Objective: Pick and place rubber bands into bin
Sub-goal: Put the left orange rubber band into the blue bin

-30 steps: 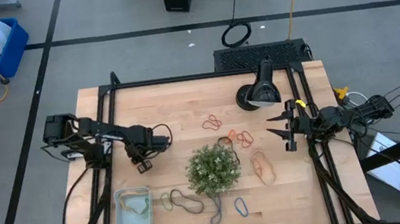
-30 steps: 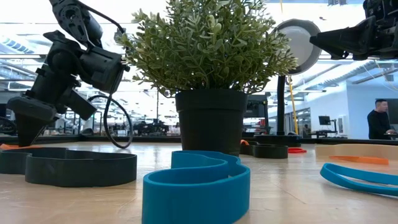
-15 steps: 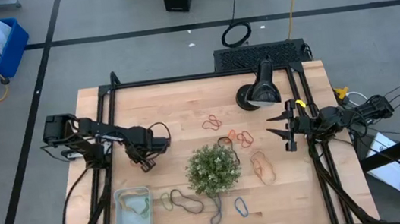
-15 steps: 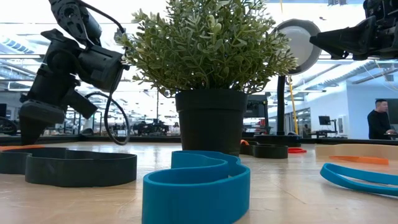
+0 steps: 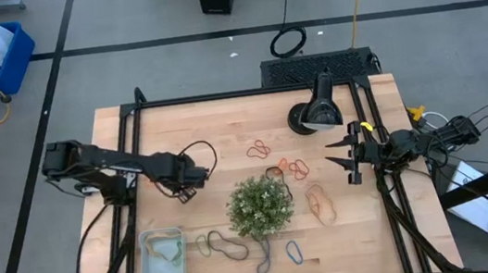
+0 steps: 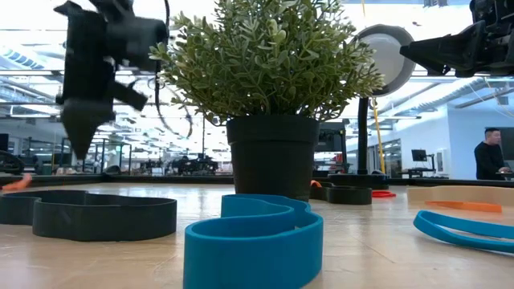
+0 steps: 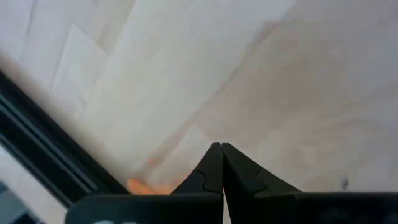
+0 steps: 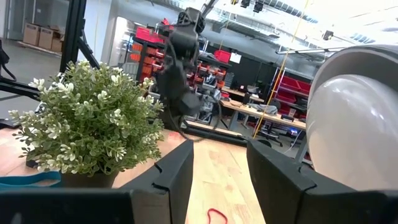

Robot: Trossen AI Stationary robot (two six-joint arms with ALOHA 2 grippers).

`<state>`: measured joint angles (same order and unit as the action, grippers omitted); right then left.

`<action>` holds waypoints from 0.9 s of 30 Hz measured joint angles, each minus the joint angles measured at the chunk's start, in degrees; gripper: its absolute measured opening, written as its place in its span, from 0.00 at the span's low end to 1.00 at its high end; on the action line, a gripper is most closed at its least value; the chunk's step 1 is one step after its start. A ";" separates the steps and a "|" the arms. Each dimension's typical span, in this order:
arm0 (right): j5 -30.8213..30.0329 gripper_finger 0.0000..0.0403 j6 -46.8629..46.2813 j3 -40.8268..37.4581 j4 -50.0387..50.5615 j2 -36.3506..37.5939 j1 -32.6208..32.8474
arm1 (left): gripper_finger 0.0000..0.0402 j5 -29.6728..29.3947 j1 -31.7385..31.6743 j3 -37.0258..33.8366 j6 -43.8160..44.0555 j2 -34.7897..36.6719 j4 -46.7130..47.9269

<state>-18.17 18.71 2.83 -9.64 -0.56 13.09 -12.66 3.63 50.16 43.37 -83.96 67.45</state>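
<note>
Claws first: the left claw [image 5: 195, 174] has snapped fully shut in the last second, tips pressed together, and I can't make out any band between them. It has also swung away from the bench's left side toward the middle, and it now hangs above bare wood just left of the plant [image 5: 259, 205]. From table height it rides well clear of the surface.

That reads to me like a reach finished and a lift begun. The bin [image 5: 162, 260] sits at the near left corner with a greenish band [image 5: 166, 248] lying inside it. Plenty are left on the wood: an orange-red cluster [image 5: 290, 167] beyond the plant toward the far edge, a tan loop [image 5: 320, 202] to its right, dark ones [image 5: 223, 244] between bin and plant, a blue one [image 5: 293, 253] at the near edge.

The right claw [image 5: 339, 156] hasn't budged; it waits by the right edge with fingers partly open and nothing in them.
</note>
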 joint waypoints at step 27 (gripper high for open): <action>0.02 0.36 -1.70 0.00 -0.46 0.02 0.01 | 0.21 -4.26 -3.95 1.23 27.49 7.89 8.11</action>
<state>-18.15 17.02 2.83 -10.10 -0.54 13.09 -16.92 -0.33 51.40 70.86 -76.07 75.56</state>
